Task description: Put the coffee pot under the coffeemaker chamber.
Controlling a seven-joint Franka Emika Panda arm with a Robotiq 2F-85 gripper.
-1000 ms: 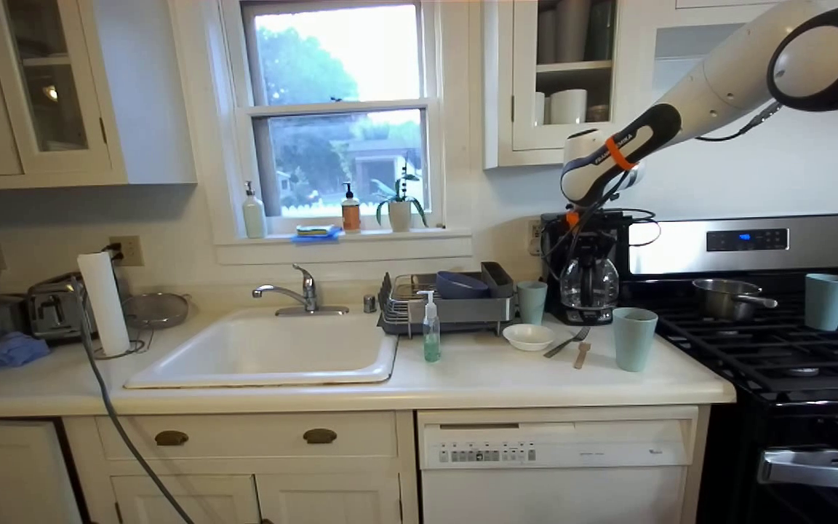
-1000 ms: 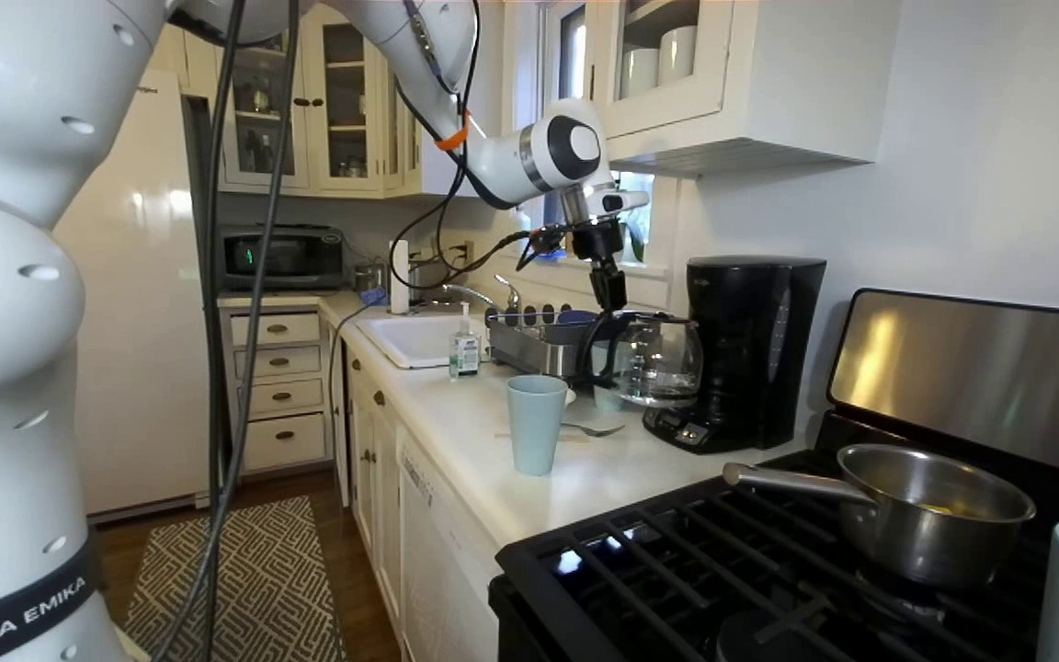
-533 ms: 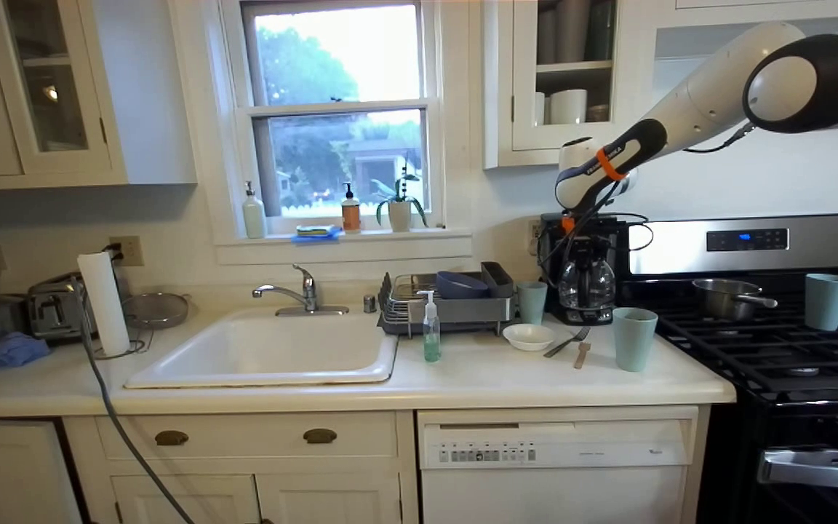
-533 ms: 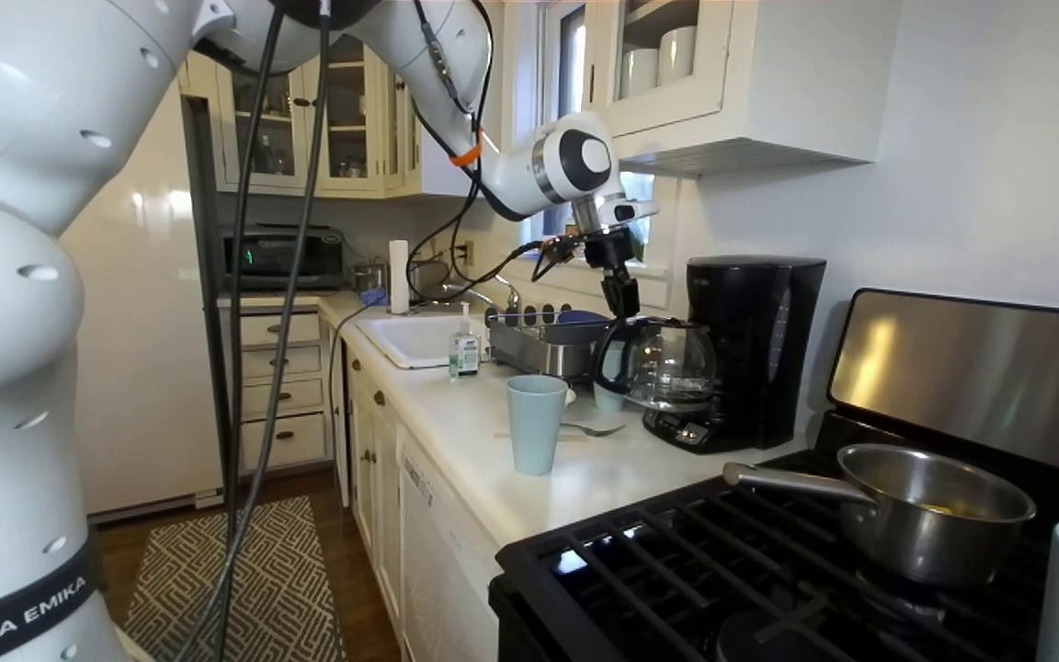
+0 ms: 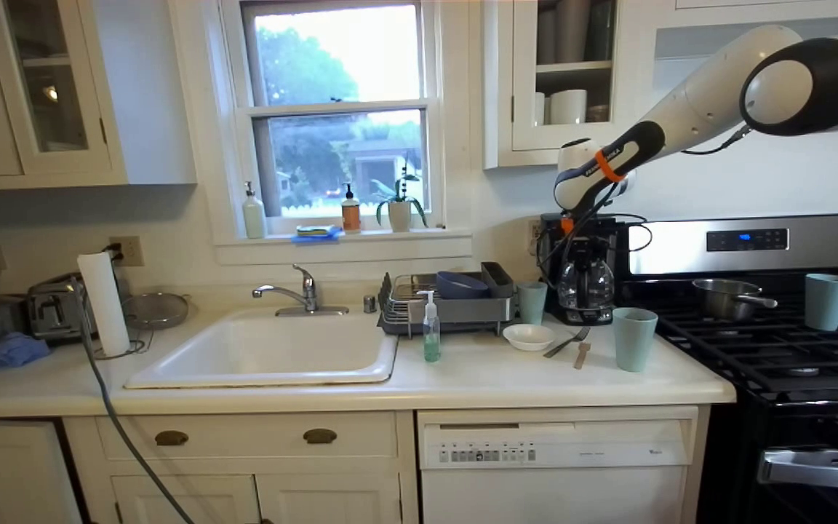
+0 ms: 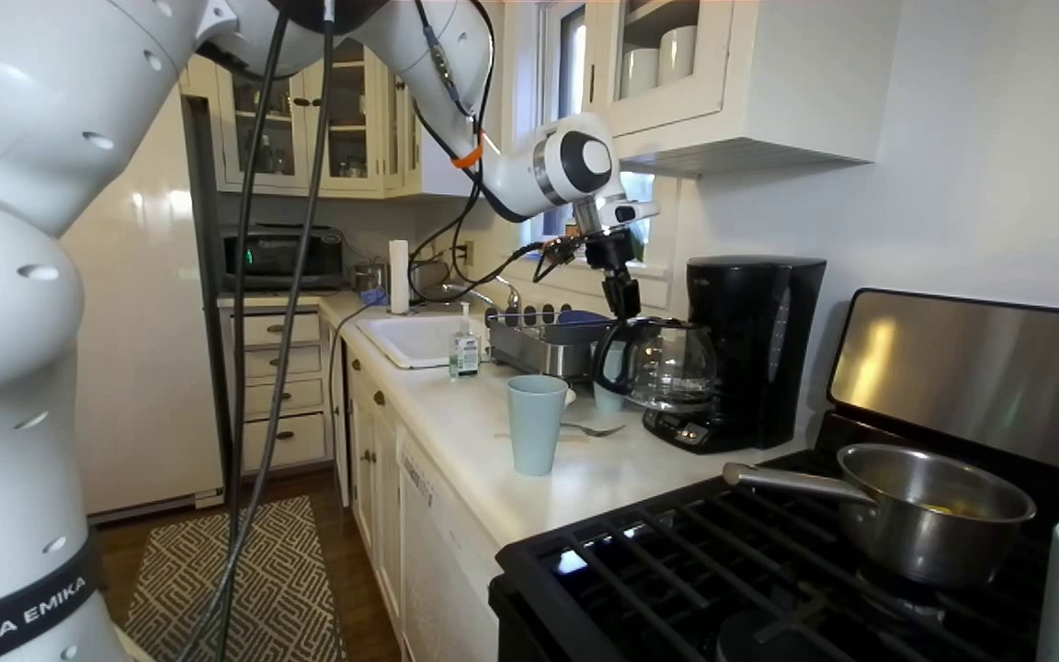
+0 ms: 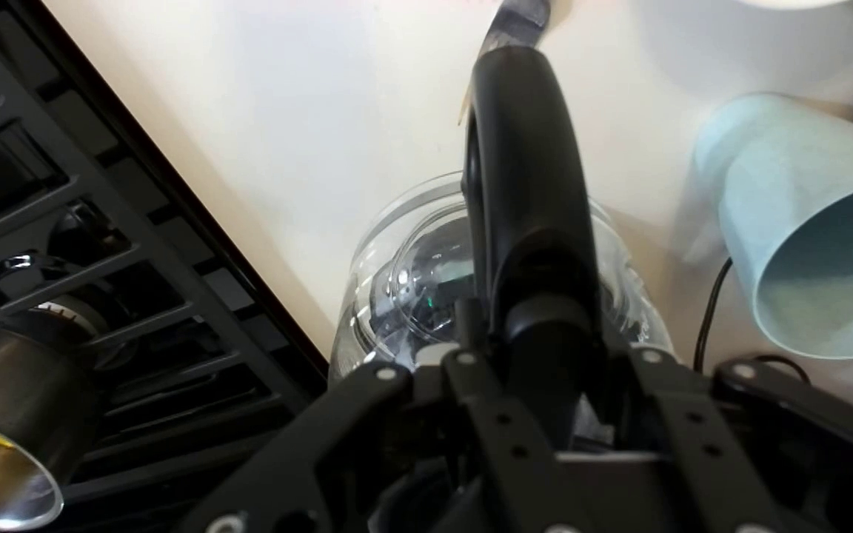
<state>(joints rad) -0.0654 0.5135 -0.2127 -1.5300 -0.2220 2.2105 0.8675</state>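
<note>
A: So has the coffee pot point(image 6: 672, 368) been parked yet, or what?

B: Not by the looks of it. The handle point(image 7: 530, 170) is pinched by the tool point(image 7: 540, 329), one jaw on either side in the wrist view, so the grab can be ticked off.

A: And where's the pot at?

B: It's held under the tool, right at the front of the coffeemaker point(image 6: 759, 354). In an exterior view the coffeemaker is seen at 3 o'clock from the pot, and a green cup point(image 6: 537, 425) on the table point(image 5: 477, 378) at 8 o'clock. So the carry can be called mostly done too, tbh.

A: In the coffeemaker chamber point(image 6: 725, 372) or not?

B: Can't be told for sure. The coffeemaker is overlapped by the pot's far edge from that angle, but most of the chamber is blocked by the glass. Whether the base point(image 6: 681, 430) is touched can't be made out either; a low hover over it would be the guess.

A: What's left, then?

B: Judging by this, a push toward 3 o'clock in that same view, a gentle lowering until it's seated, then the handle released and the tool backed off toward 9.
</note>
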